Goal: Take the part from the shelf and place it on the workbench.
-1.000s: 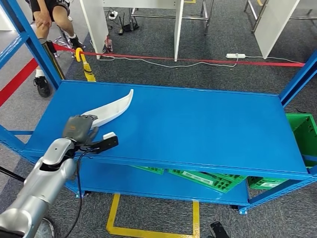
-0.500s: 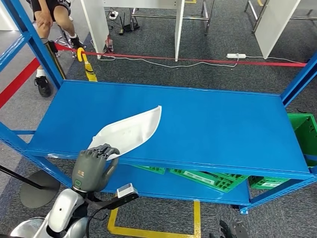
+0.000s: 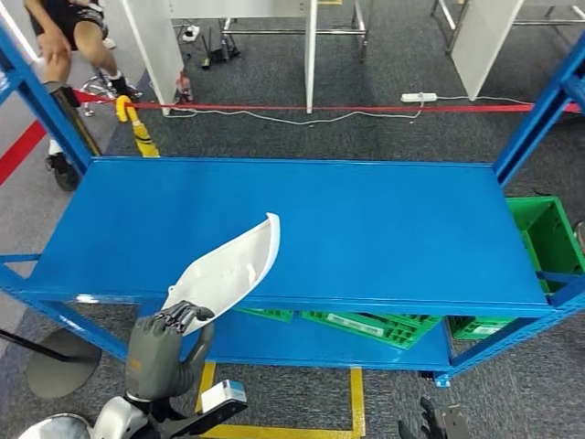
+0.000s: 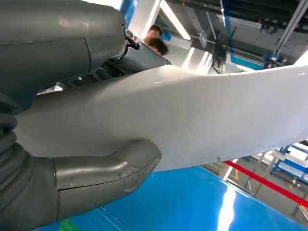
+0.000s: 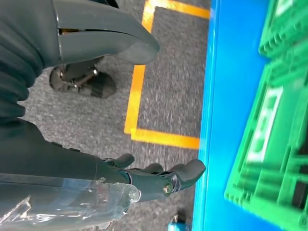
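The part is a long curved white shell, lifted off the blue shelf and hanging over its front edge at the left. My left hand grips its near end from below, fingers curled over the rim. In the left wrist view the white shell lies clamped between the thumb and the upper fingers. My right hand hangs low by the floor with fingers apart and nothing in it; its fingertips show at the bottom of the head view.
Green crates lie on the lower shelf and a green bin stands at the right. Blue uprights frame the rack. A person sits at the far left. Yellow floor tape marks the ground below.
My left hand has pulled the white shell back and down off the shelf towards me. The whole picture has shifted slightly, so the camera moved too.
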Controlling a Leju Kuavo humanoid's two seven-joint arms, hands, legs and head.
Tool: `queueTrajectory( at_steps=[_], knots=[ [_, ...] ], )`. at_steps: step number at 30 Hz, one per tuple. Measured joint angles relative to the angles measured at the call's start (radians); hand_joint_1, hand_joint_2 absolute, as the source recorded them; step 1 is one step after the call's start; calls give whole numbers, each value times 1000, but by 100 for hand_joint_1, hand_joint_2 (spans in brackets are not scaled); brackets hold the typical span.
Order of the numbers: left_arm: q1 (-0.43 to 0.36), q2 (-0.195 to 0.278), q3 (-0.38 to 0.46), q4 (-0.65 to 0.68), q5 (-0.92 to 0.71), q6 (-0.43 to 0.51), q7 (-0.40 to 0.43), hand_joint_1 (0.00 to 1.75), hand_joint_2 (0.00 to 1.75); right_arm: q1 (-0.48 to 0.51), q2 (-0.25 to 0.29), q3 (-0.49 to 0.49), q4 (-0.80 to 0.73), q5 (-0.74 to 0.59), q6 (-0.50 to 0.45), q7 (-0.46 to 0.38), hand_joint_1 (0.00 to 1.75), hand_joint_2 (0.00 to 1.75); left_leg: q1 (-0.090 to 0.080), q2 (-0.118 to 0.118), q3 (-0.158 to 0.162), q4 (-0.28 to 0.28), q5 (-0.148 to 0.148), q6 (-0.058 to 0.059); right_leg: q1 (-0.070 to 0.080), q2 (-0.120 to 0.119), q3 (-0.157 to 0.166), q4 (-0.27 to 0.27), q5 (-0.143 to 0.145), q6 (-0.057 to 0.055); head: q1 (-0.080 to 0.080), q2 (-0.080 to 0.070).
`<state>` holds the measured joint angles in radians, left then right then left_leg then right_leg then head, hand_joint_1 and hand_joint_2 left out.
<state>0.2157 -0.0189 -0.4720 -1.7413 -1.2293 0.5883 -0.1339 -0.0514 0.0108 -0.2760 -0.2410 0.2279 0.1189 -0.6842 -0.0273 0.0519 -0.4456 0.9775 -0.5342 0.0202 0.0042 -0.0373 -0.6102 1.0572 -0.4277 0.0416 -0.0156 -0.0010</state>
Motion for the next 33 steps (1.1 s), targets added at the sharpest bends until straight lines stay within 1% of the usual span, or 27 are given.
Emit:
queueTrajectory(
  at_steps=[2, 3, 6, 7, 8, 9, 10, 11, 13, 14, 16, 17, 18, 19, 21, 22, 23, 24, 25, 26, 27, 28, 29, 30, 31, 32, 33],
  knots=[
    [11, 0, 1, -3, 7, 23, 4, 175, 175, 4, 2, -11, -3, -1, -28, -7, 0, 175, 2, -3, -7, 13, -14, -10, -4, 18, -7, -7, -2, -14, -3, 0],
    [18, 0, 3, -5, 11, 38, 9, 175, 175, 6, 3, -20, -7, -1, -47, -10, 0, 175, 4, -14, -18, 38, -36, -17, -6, 26, -10, -9, 1, -21, -3, 0],
    [50, 1, 21, -10, 18, 82, 25, 175, 175, 11, 6, -60, -29, 2, -99, -14, 0, 175, 11, -42, -104, 224, -137, -31, -9, 52, -27, -10, 14, -33, -5, 0],
    [60, 1, 31, -10, 18, 90, 27, 175, 175, 13, 6, -76, -35, 5, -109, -14, 0, 175, 12, -44, -130, 277, -153, -31, -9, 61, -34, -10, 19, -34, -5, 0],
    [68, 1, 39, -10, 18, 96, 28, 175, 175, 17, 6, -94, -40, 9, -116, -15, 0, 175, 13, -44, -140, 296, -148, -30, -8, 69, -41, -10, 26, -34, -5, 0],
    [73, 1, 46, -10, 19, 100, 27, 175, 175, 21, 6, -111, -44, 12, -121, -15, 0, 175, 13, -46, -131, 275, -122, -26, -7, 78, -48, -10, 33, -34, -5, 0],
    [76, 0, 53, -10, 18, 102, 27, 175, 175, 24, 6, -126, -49, 15, -125, -15, 0, 175, 12, -52, -106, 222, -86, -19, -6, 87, -56, -10, 41, -33, -5, 0],
    [77, -1, 57, -10, 18, 103, 26, 175, 175, 25, 7, -138, -53, 17, -126, -15, 0, 175, 11, -70, -71, 149, -53, -11, -6, 98, -64, -11, 50, -31, -5, 0],
    [79, -2, 63, -11, 18, 103, 24, 175, 175, 26, 8, -155, -61, 19, -127, -15, 0, 175, 10, -102, -19, 39, -14, -3, -5, 117, -77, -13, 70, -23, -4, 0],
    [81, -2, 66, -11, 18, 104, 23, 175, 175, 27, 9, -161, -64, 19, -127, -15, 0, 175, 9, -112, -11, 15, -7, -2, -6, 125, -81, -18, 82, -17, -4, 0],
    [82, -4, 70, -10, 20, 105, 21, 175, 175, 35, 8, -174, -67, 20, -128, -16, 0, 175, 9, -100, -22, 5, 11, 0, -7, 140, -88, -36, 106, -4, -5, 0],
    [80, -5, 71, -10, 23, 105, 19, 175, 175, 40, 8, -182, -68, 21, -128, -16, 0, 175, 11, -91, -30, 2, 22, 5, -7, 133, -94, -40, 106, 1, -5, 0],
    [78, -8, 71, -8, 27, 105, 16, 175, 175, 45, 8, -191, -69, 22, -127, -16, 0, 175, 14, -82, -39, -1, 34, 11, -6, 116, -104, -31, 86, 6, -2, 0],
    [75, -12, 72, -6, 32, 106, 9, 175, 175, 49, 9, -203, -72, 26, -123, -16, 0, 175, 17, -71, -50, -3, 46, 16, -6, 93, -117, -2, 47, 11, 1, 0],
    [67, -18, 73, 5, 40, 106, -11, 175, 175, 49, 10, -229, -83, 37, -109, -16, 0, 175, 17, -50, -73, -3, 65, 22, -9, 53, -143, 114, -61, 24, 6, 0],
    [63, -22, 75, 12, 47, 106, -30, 175, 175, 48, 10, -244, -89, 43, -100, -16, 0, 175, 16, -37, -85, -3, 74, 22, -11, 47, -151, 179, -97, 30, 6, 0],
    [57, -29, 79, 19, 58, 106, -58, 175, 175, 47, 10, -260, -94, 51, -90, -16, 0, 175, 16, -23, -97, -2, 83, 22, -12, 44, -149, 226, -108, 35, 6, 0],
    [52, -40, 86, 25, 73, 106, -99, 175, 175, 49, 10, -277, -99, 59, -81, -16, 0, 175, 17, -11, -110, 0, 92, 20, -14, 43, -131, 242, -98, 40, 6, 0],
    [45, -54, 97, 31, 89, 106, -146, 175, 175, 51, 10, -295, -104, 69, -73, -16, 0, 175, 17, 1, -121, 1, 100, 18, -15, 38, -95, 222, -74, 44, 7, 0],
    [38, -70, 109, 36, 105, 106, -193, 175, 175, 53, 10, -314, -107, 78, -66, -16, 0, 175, 16, 11, -128, 3, 106, 15, -16, 24, -40, 165, -51, 48, 7, 0],
    [31, -85, 121, 39, 116, 106, -227, 175, 175, 52, 10, -328, -110, 85, -62, -16, 0, 175, 14, 21, -134, 5, 111, 10, -14, 2, 21, 91, -46, 51, 8, 0],
    [25, -97, 131, 42, 122, 106, -246, 175, 175, 51, 11, -341, -113, 90, -61, -16, 0, 175, 11, 31, -137, 7, 116, 5, -12, -18, 72, 21, -51, 48, 9, 0],
    [19, -107, 139, 44, 125, 106, -256, 175, 175, 49, 12, -351, -116, 92, -59, -16, 0, 175, 8, 43, -139, 9, 120, 1, -10, -32, 104, -30, -62, 42, 9, 0],
    [15, -114, 145, 46, 127, 106, -259, 175, 175, 49, 12, -358, -117, 93, -58, -16, 0, 175, 7, 54, -139, 10, 125, -3, -7, -34, 113, -53, -71, 34, 9, 0],
    [11, -121, 150, 49, 130, 106, -263, 175, 175, 51, 12, -365, -119, 94, -57, -16, 0, 175, 6, 65, -139, 11, 129, -7, -6, -26, 105, -59, -69, 22, 8, 0],
    [9, -126, 153, 51, 133, 106, -267, 175, 175, 54, 13, -372, -119, 95, -56, -16, 0, 175, 8, 64, -141, 14, 128, -14, -7, -17, 96, -59, -63, 12, 8, 0],
    [7, -131, 157, 54, 138, 107, -273, 175, 175, 57, 14, -378, -119, 96, -55, -16, 0, 175, 10, 46, -146, 23, 113, -21, -9, -8, 89, -59, -56, 2, 7, 0]
  ],
)
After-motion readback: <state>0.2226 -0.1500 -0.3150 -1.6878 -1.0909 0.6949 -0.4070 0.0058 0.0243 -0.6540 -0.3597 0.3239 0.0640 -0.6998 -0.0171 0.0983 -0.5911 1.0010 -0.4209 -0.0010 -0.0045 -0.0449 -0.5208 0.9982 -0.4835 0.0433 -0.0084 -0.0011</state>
